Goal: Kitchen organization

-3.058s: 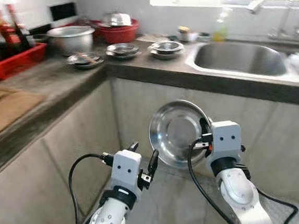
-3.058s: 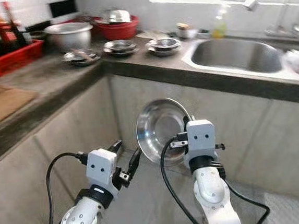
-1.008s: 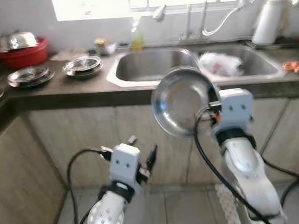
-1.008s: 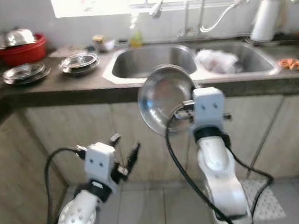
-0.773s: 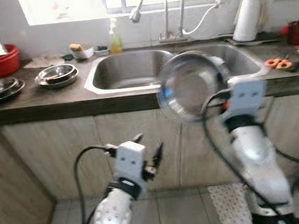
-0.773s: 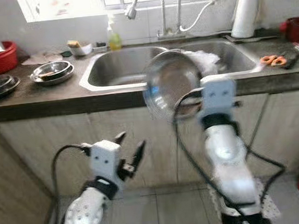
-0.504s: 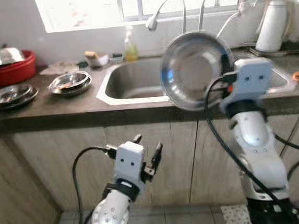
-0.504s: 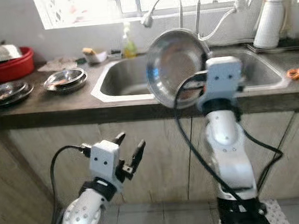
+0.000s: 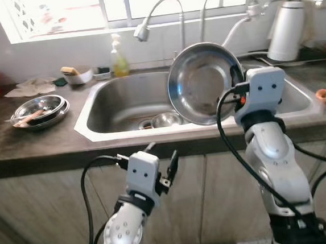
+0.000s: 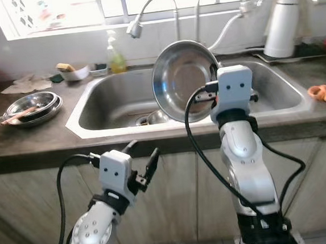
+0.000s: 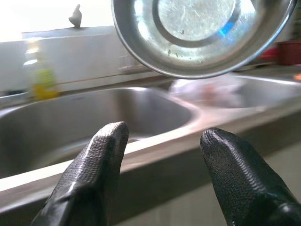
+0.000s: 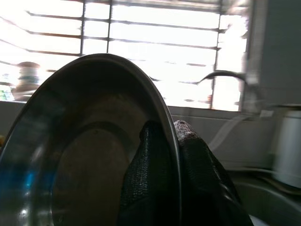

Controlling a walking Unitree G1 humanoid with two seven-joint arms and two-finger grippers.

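Steel bowl (image 9: 204,84) stands on edge in the right hand (image 12: 176,155), its rim pinched between the two black fingers (image 12: 150,188), hollow side facing back toward the robot, raised over the near edge of the double sink (image 9: 122,111). From the right wrist the rim cuts across the fingers and the bowl hides most of what lies beyond; a bright window and a blurred tap show past it. The right arm stands upright from the elbow, wrist level with the sink rim, its black cable looping down the forearm. The left hand (image 9: 162,166) is lower, in front of the cabinet doors under the counter (image 9: 34,147), fingers (image 11: 94,165) spread apart and holding nothing; from its wrist the bowl's hollow inside shows overhead, cut off at the frame's edge. A small steel cup (image 9: 165,120) sits in the left basin, partly hidden behind the bowl. Stacked steel plates (image 9: 41,108) lie on the counter to the left, a soap bottle (image 9: 119,58) by the tap, a white kettle (image 9: 284,23) to the right.
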